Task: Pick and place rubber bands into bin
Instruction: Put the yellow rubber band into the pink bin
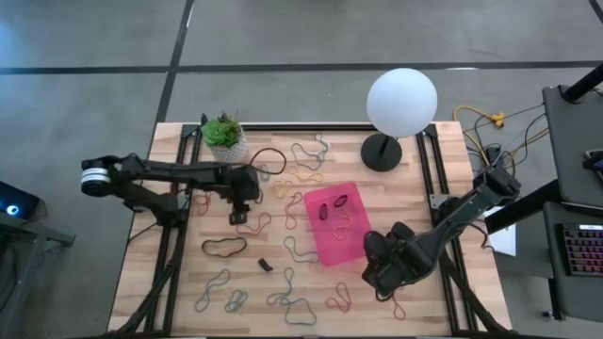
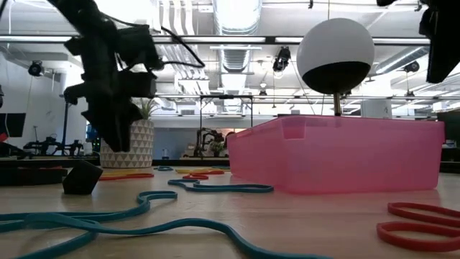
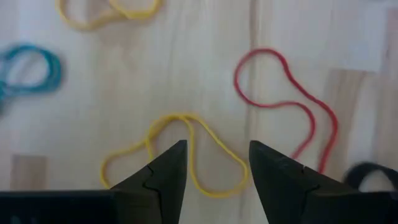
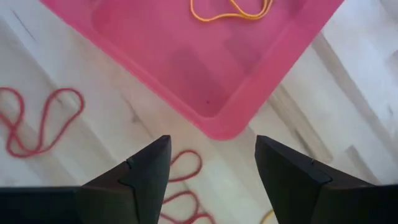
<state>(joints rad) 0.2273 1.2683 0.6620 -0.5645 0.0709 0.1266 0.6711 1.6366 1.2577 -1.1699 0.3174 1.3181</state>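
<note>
Two grippers, spread and empty, over a band-strewn desk

Left gripper (image 3: 214, 168) hangs open above a thin yellow rubber band (image 3: 186, 155); right gripper (image 4: 211, 165), open, at the shallow pink plastic bin's (image 4: 186, 68) corner.

I see my right pincer (image 1: 384, 266) beside the pink bin (image 1: 336, 224); rubber bands (image 1: 224, 248) lie scattered over the surface (image 1: 151, 273).

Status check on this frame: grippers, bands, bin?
Left gripper open above a yellow rubber band. Right gripper open, empty, at the pink bin corner. Few bands binned, most on the table. Nothing blocking.
</note>
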